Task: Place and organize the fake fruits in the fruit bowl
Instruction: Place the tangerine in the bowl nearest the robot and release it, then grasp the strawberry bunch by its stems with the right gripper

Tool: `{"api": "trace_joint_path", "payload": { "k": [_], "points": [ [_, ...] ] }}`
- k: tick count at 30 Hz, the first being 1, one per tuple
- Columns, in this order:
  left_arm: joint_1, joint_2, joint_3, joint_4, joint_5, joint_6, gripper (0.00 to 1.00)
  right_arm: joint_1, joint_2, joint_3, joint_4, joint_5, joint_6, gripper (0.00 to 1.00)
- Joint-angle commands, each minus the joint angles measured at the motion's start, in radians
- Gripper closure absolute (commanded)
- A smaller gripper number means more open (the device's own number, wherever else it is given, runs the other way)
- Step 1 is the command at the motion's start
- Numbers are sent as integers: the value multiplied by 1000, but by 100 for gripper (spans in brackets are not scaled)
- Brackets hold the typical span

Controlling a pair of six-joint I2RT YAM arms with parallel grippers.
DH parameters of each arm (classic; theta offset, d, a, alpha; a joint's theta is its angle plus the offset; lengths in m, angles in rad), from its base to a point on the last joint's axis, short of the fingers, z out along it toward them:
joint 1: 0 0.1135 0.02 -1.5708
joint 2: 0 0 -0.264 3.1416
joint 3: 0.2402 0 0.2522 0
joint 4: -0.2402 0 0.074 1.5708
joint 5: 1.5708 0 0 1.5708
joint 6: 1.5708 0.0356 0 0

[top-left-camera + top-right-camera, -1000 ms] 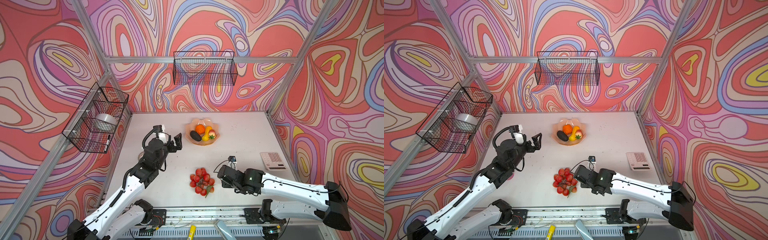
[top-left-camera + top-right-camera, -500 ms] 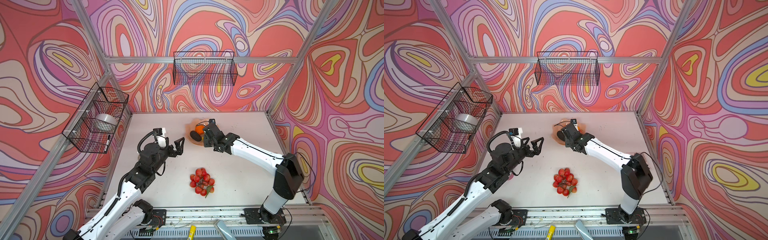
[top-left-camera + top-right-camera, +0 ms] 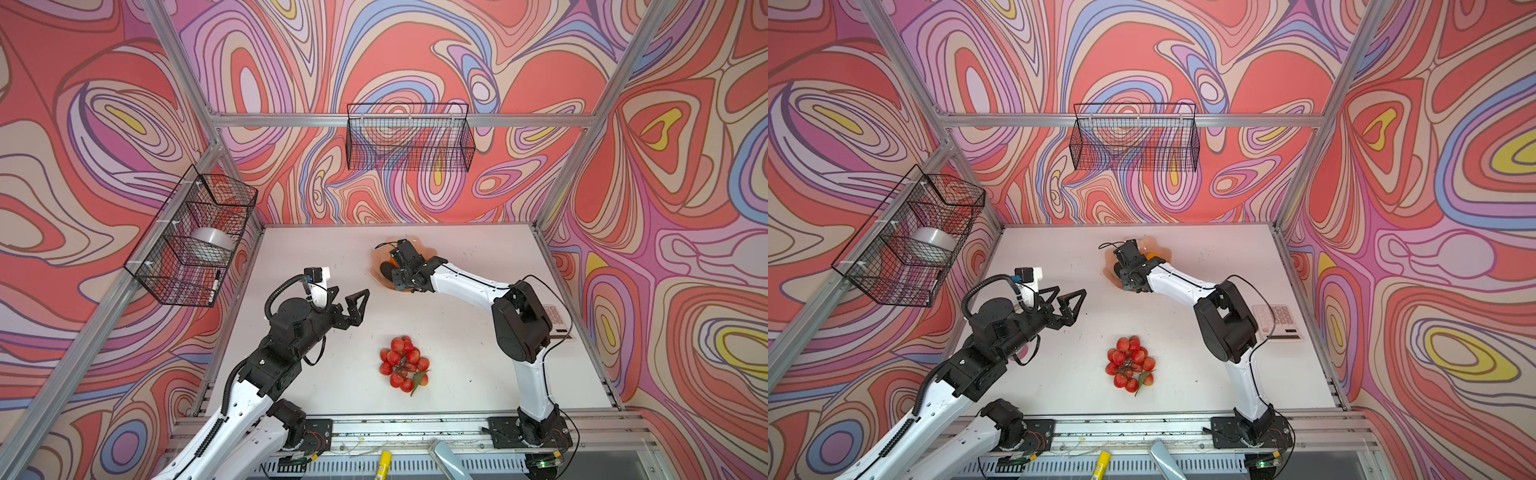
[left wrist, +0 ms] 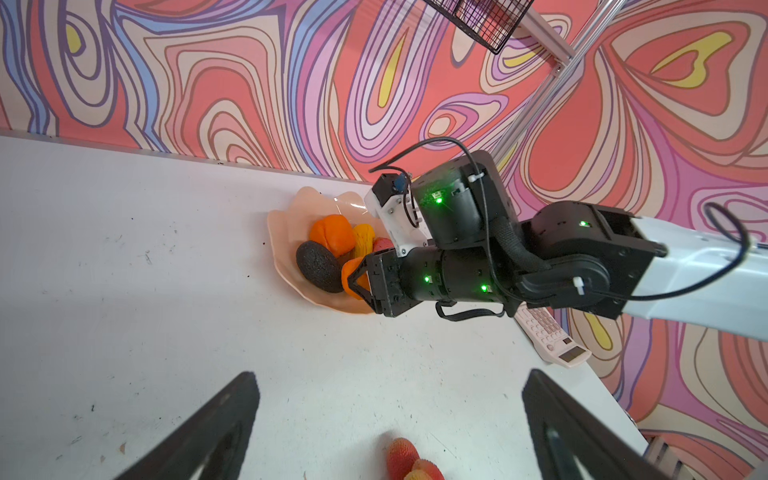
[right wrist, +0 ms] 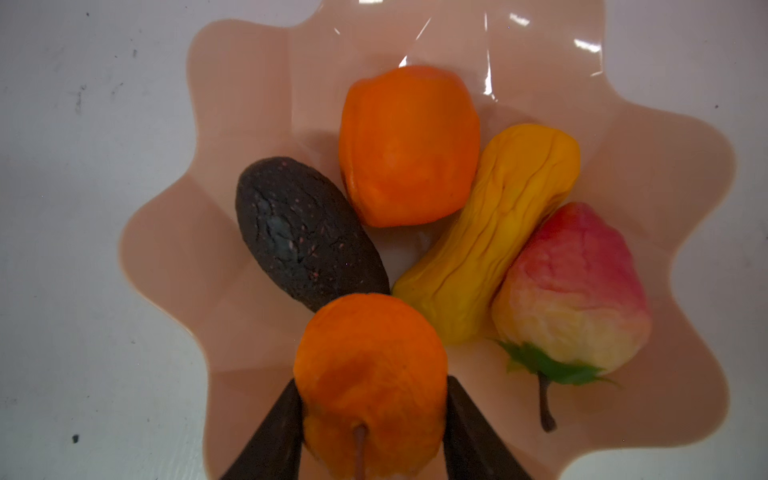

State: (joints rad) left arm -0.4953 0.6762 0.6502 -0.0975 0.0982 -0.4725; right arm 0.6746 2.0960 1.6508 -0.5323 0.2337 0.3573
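Right gripper (image 5: 372, 384) noted clamped on an orange fruit (image 5: 370, 357), held over the near part of the fruit bowl (image 5: 249, 83). Bare bowl floor is seen just beyond the fingers, between avocado (image 5: 303, 232) and gourd (image 5: 490, 232). Berry bunch (image 3: 402, 369) lies on the near table, closer to the left gripper (image 4: 390, 376), whose fingers are spread wide.

A scuffed white tabletop (image 3: 457, 332) sits inside walls (image 3: 83, 124) printed with swirling red, pink, lilac and yellow shapes, edged by an aluminium frame (image 3: 291, 120). A long black wire basket (image 3: 409, 141) hangs on the back wall. A compartmented wire basket (image 3: 166, 266) on the left wall holds a white roll (image 3: 212, 243) and, lower down, a pen (image 3: 215, 282). A pale calculator (image 3: 1277, 322) lies near the table's right edge. A yellow tube (image 3: 384, 459) rests at the front rail, off the tabletop.
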Motion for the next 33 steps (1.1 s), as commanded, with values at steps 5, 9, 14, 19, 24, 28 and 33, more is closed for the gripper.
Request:
{"api": "trace_joint_path", "payload": {
  "k": [5, 9, 14, 19, 24, 28, 33],
  "points": [
    [8, -36, -3, -51, -29, 11, 0, -10, -11, 2, 2, -19, 37, 38],
    [7, -34, -1, -50, -36, 12, 0, -13, -63, -25, 6, -13, 51, 33],
    [7, -38, -15, -43, -41, 7, 0, -12, -237, -152, 65, -17, 55, 31],
    [8, -34, -22, -38, -35, 13, 0, 0, -492, -416, 145, -179, 36, 33],
    [8, -30, -38, -38, -33, 9, 0, 97, -784, -746, 274, -331, -19, 35],
    [9, -25, -48, -41, -30, -3, 0, 220, -923, -868, 296, -325, -14, 36],
    [11, -35, -41, -53, -40, -10, 0, 334, -928, -877, 264, -351, -66, 37]
  ]
}}
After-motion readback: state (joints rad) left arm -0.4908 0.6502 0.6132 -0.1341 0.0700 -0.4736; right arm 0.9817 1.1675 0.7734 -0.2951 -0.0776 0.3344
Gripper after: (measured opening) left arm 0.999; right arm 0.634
